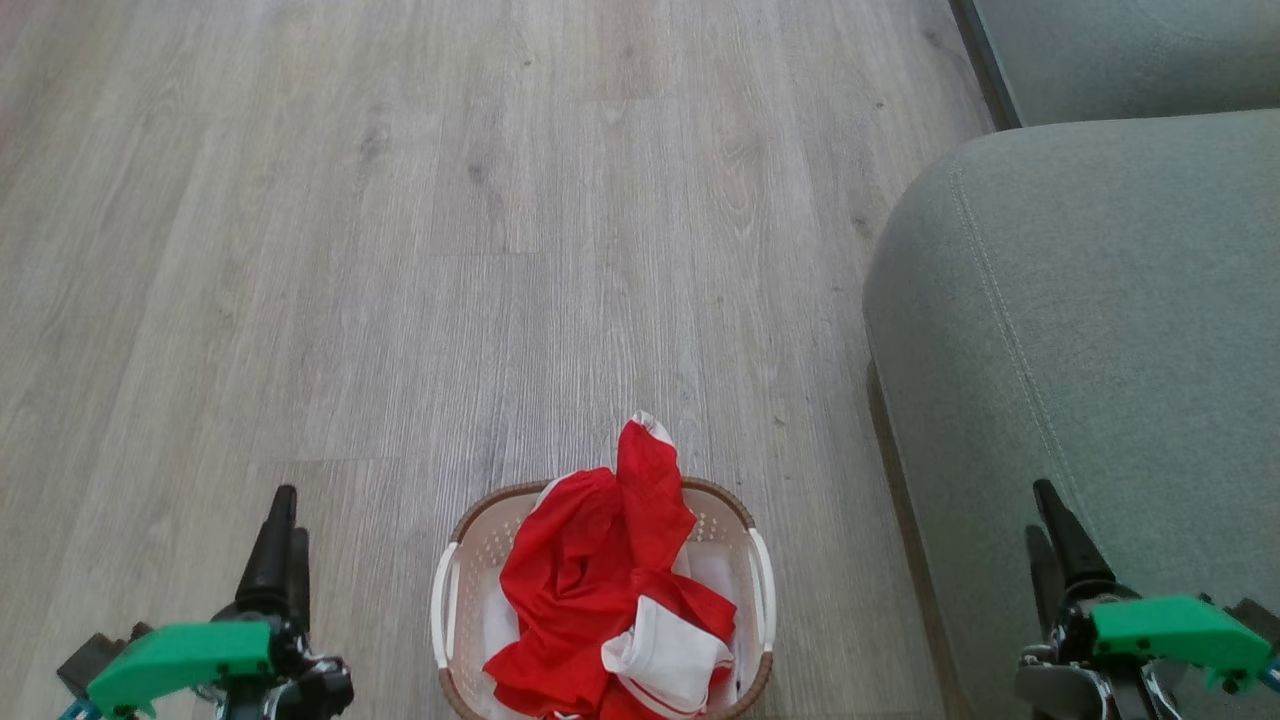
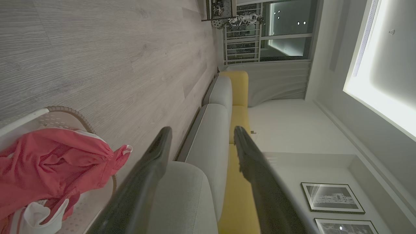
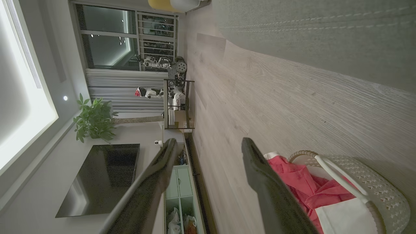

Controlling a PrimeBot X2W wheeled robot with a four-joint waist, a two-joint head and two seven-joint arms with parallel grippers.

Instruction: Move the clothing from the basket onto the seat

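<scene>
clothing (image 1: pixel 600 590) in basket (image 1: pixel 445 600) closer to left tool (image 1: pixel 288 520), inboard; right tool (image 1: pixel 1042 515) by seat (image 1: pixel 1100 350); both wide, empty.

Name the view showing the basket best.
The head view: the basket sits nearly whole from above, clothing heaped inside. The left wrist view catches a rim arc; the right wrist view, one handled side.

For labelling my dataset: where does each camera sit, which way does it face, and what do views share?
Head view: on the head, facing down at the basket, clothing, floor and seat; left gripper and right gripper show, open.
Left wrist view: on the left wrist, facing along the seat; its two fingers show.
Right wrist view: on the right wrist, facing across the floor; its two fingers show.
All three share the basket and clothing.
</scene>
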